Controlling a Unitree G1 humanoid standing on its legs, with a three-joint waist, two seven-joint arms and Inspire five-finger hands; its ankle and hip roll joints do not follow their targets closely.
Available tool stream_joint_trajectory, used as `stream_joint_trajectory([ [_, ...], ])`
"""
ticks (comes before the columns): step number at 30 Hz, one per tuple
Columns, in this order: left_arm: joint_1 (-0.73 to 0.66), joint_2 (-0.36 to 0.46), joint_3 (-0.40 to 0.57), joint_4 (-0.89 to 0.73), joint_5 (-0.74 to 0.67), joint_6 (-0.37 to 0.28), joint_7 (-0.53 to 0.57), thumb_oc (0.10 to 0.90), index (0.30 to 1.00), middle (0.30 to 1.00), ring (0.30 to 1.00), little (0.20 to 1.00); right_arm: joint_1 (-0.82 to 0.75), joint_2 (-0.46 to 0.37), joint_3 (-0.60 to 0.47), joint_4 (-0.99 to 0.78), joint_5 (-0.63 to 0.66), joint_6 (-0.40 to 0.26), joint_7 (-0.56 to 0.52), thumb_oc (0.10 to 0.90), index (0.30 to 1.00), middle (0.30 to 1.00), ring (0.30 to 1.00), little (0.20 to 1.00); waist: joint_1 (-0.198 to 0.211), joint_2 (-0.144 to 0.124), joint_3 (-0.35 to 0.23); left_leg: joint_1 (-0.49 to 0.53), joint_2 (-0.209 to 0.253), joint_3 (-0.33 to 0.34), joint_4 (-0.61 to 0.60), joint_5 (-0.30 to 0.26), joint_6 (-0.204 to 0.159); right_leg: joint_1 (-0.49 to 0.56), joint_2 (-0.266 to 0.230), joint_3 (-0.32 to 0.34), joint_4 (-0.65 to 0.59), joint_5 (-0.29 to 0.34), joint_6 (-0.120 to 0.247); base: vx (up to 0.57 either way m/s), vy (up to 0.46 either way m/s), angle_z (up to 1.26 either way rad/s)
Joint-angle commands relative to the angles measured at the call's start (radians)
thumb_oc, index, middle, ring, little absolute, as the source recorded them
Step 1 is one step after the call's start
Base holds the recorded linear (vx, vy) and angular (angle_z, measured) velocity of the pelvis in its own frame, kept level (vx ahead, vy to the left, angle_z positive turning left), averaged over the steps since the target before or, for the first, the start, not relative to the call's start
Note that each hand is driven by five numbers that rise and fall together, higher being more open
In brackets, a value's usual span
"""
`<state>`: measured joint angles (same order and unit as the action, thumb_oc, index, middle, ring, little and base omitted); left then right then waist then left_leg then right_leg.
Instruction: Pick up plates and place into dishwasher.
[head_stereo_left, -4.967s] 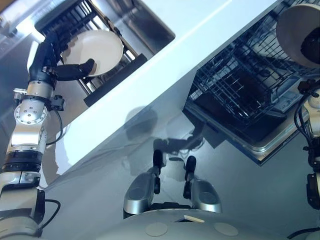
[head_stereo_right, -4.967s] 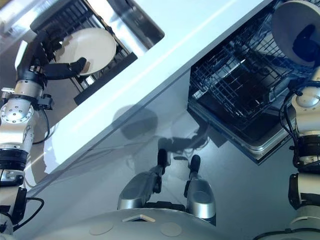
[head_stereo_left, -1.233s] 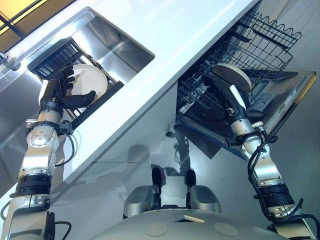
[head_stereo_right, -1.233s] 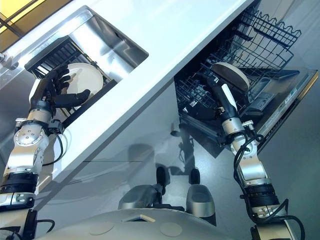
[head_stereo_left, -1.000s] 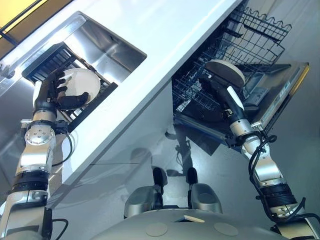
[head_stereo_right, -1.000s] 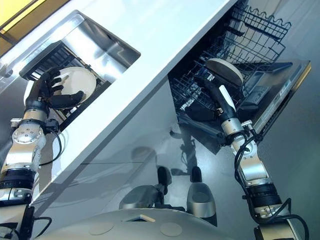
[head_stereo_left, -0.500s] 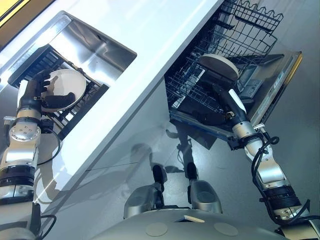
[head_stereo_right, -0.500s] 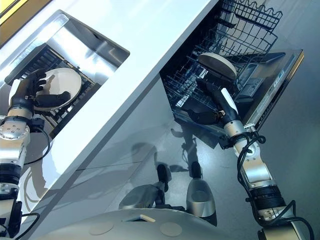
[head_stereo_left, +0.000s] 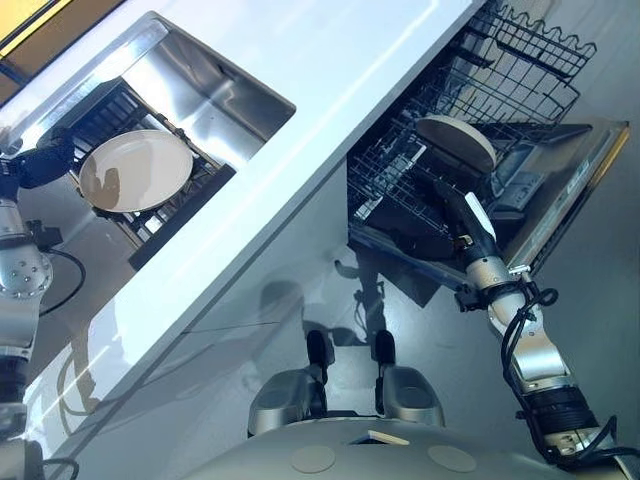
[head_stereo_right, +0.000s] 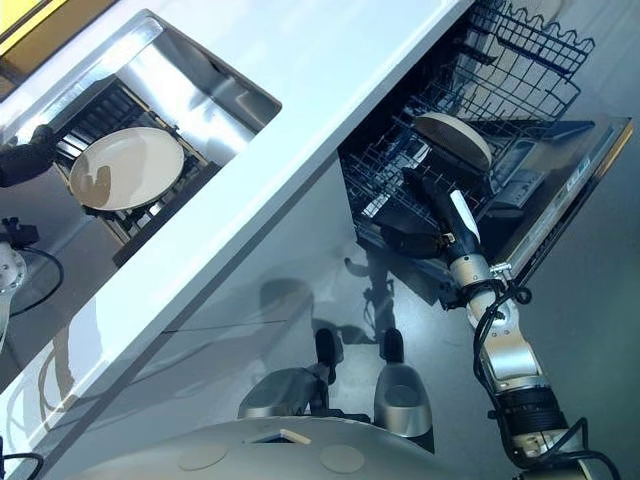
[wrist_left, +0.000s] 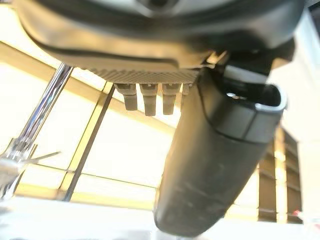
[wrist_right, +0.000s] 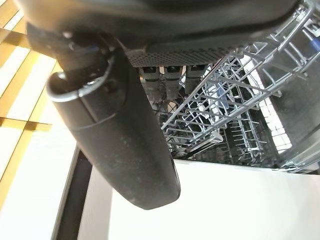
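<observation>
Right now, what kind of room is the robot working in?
Most likely a kitchen: a steel sink is set into a white counter, and an open dishwasher beside it has a plate in its wire rack.

Bright daylight — glare on the counter (head_stereo_left: 330, 60), wrist views blurred.

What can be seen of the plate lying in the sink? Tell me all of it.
The round cream-white plate looks like glazed ceramic, with a shallow raised rim and a plain, clean-looking face turned upward. It lies slightly tilted on the black slatted drying rack set in the stainless steel sink. The robot's left hand sits just off its rim, apparently not touching it. A small shadow falls on its near edge.
</observation>
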<state>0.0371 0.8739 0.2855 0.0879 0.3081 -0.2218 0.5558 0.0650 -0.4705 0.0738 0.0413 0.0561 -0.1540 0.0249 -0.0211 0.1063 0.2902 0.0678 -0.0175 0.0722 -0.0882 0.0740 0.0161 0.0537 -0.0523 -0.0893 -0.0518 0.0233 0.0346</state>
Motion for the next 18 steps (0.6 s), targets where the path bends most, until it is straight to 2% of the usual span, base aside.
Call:
stream_joint_trajectory([
  [1, -0.011, 0.049, 0.102, -0.055, 0.026, -0.036, 0.056, 0.8, 0.9, 0.9, 0.9, 0.9, 0.024, 0.054, 0.029, -0.109, 0.021, -0.066, 0.008, 0.8, 0.9, 0.9, 0.9, 0.9, 0.02, -0.011, -0.136, -0.002, -0.088, -0.016, 0.054, -0.158, 0.057, -0.085, 0.001, -0.038, 0.159, -0.138, 0.067, -0.01, -0.072, 0.16],
  [6, 0.009, 0.02, 0.08, -0.11, 0.04, -0.022, -0.039, 0.8, 0.9, 0.9, 0.9, 0.9, 0.031, 0.06, 0.027, -0.111, 0.016, -0.061, 0.002, 0.8, 0.9, 0.9, 0.9, 0.9, 0.029, -0.02, -0.143, 0.01, -0.082, -0.029, 0.046, -0.157, 0.053, -0.064, 0.007, -0.054, 0.15, -0.144, 0.062, -0.03, -0.071, 0.07],
  [13, 0.081, -0.055, 0.035, -0.162, 0.077, -0.068, -0.152, 0.8, 0.9, 0.9, 0.9, 0.9, 0.051, 0.076, 0.008, -0.096, 0.042, -0.081, 0.011, 0.8, 0.9, 0.9, 0.9, 0.9, 0.04, -0.033, -0.151, 0.027, -0.076, -0.039, 0.037, -0.154, 0.049, -0.033, 0.014, -0.068, 0.126, -0.14, 0.058, -0.03, -0.063, 0.08],
  [18, 0.1, -0.081, 0.012, -0.171, 0.116, -0.084, -0.191, 0.8, 0.9, 0.9, 0.9, 0.9, 0.058, 0.086, 0.008, -0.079, 0.041, -0.096, 0.016, 0.8, 0.9, 0.9, 0.9, 0.9, 0.043, -0.038, -0.157, 0.034, -0.073, -0.04, 0.032, -0.153, 0.047, -0.021, 0.017, -0.072, 0.117, -0.139, 0.058, -0.01, -0.023, 0.03],
])
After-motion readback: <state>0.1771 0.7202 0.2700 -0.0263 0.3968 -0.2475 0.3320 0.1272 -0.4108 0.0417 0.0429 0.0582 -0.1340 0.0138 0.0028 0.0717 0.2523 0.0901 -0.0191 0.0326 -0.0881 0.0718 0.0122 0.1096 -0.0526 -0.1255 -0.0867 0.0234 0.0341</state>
